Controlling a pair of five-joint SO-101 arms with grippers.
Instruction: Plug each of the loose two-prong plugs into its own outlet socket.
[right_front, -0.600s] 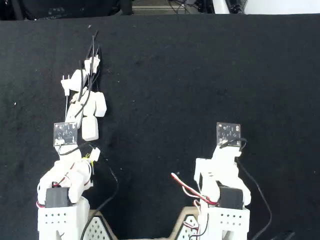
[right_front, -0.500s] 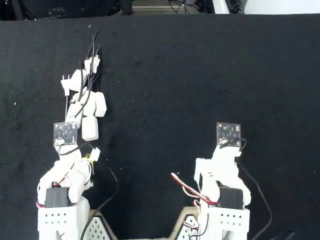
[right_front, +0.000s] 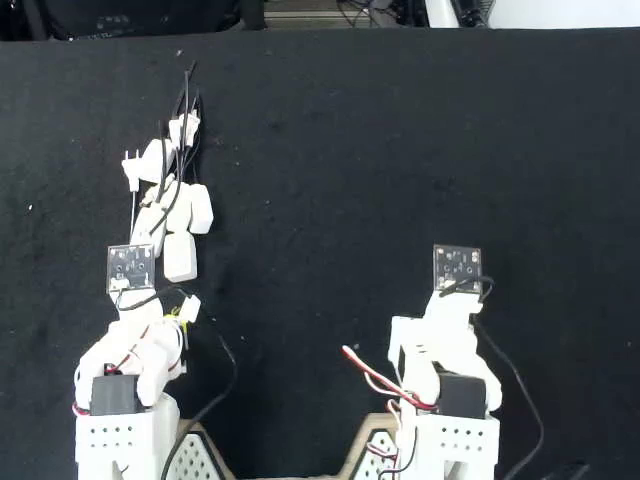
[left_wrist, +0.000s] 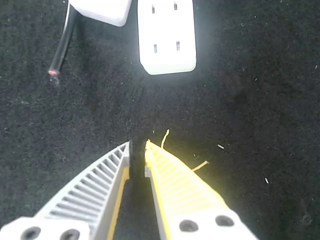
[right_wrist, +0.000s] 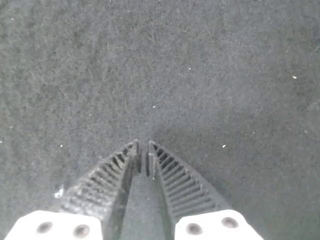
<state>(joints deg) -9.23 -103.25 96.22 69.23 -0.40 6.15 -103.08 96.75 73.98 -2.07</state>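
A cluster of white outlet blocks and two-prong plugs (right_front: 165, 190) with thin black cords lies on the black cloth at the left. The nearest white outlet block (right_front: 180, 255) shows two pairs of slots in the left wrist view (left_wrist: 167, 36), just ahead of my left gripper (left_wrist: 137, 146), which is slightly open and empty. A black cord end (left_wrist: 59, 55) lies beside the block. One plug's prongs (right_front: 131, 168) stick out at the cluster's left side. My right gripper (right_wrist: 143, 145) is shut over bare cloth, far from the cluster; its arm (right_front: 450, 330) stands at the lower right.
The black cloth (right_front: 400, 140) covers the whole table. Both arm bases (right_front: 120, 430) stand at the near edge, with red and black wiring between them. The table's far edge meets clutter at the top.
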